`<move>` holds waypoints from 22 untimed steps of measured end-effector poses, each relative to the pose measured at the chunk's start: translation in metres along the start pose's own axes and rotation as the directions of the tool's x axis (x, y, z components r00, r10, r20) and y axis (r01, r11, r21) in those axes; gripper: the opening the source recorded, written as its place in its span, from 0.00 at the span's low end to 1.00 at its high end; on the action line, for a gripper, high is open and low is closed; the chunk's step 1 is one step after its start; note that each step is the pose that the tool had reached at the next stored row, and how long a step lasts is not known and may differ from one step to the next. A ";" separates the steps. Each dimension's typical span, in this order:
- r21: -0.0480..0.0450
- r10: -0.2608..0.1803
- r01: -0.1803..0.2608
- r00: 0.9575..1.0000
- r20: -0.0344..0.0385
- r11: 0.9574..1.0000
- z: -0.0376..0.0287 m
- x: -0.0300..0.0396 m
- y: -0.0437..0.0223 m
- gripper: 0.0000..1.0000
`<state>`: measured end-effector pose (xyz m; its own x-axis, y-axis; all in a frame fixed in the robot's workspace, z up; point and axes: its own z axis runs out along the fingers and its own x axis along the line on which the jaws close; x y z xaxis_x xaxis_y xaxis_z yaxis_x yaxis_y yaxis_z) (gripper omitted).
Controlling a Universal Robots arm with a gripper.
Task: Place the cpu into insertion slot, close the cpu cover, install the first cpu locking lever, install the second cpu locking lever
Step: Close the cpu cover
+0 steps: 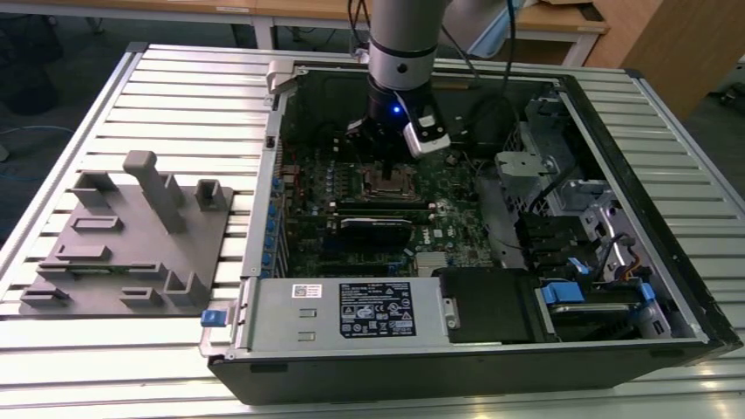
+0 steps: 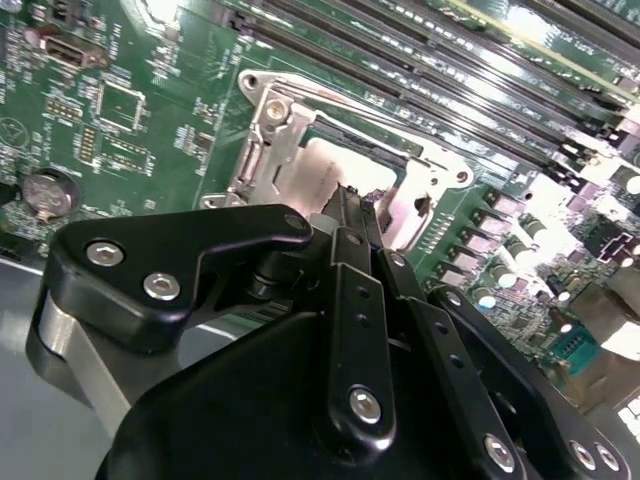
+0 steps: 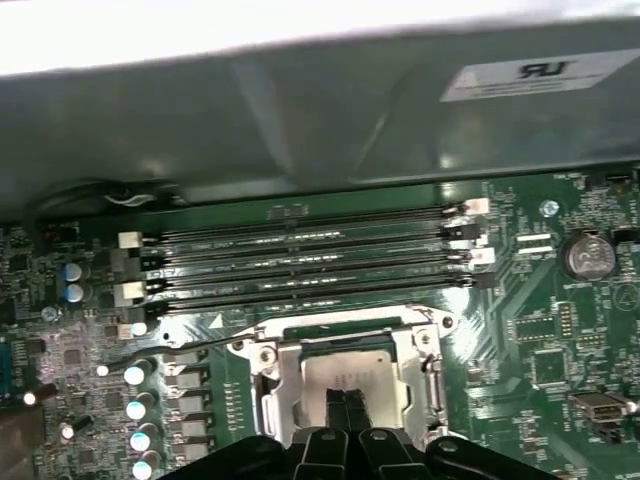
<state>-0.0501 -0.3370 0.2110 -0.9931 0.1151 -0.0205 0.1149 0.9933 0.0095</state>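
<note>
Down inside the open computer case (image 1: 466,371), the gripper (image 1: 385,163) hangs right over the insertion slot (image 1: 390,185). In both wrist views its fingers (image 3: 338,408) (image 2: 345,205) are pinched tight together with nothing between them, tips just above the cpu (image 3: 345,372) (image 2: 335,165). The cpu lies seated in the slot with the cpu cover (image 3: 420,365) (image 2: 262,150) flat around it, beside the long memory slots (image 3: 300,260). As for writing, a white printed sticker (image 3: 535,72) sits on the grey case wall, and a black printed label (image 1: 378,307) tops the power supply box.
</note>
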 end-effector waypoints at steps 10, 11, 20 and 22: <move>-0.001 0.000 0.000 1.000 0.010 1.000 0.0014 0.0183 -0.0022 0.10; -0.001 0.000 0.000 1.000 0.011 1.000 0.0016 0.0203 -0.0024 0.10; -0.002 0.000 0.000 1.000 0.015 1.000 0.0089 0.0283 -0.0034 0.10; -0.002 0.000 0.000 1.000 0.015 1.000 0.0109 0.0289 -0.0035 0.10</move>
<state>-0.0789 -0.3371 0.1994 -0.9927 0.1150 -0.0353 0.1146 0.9933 0.0110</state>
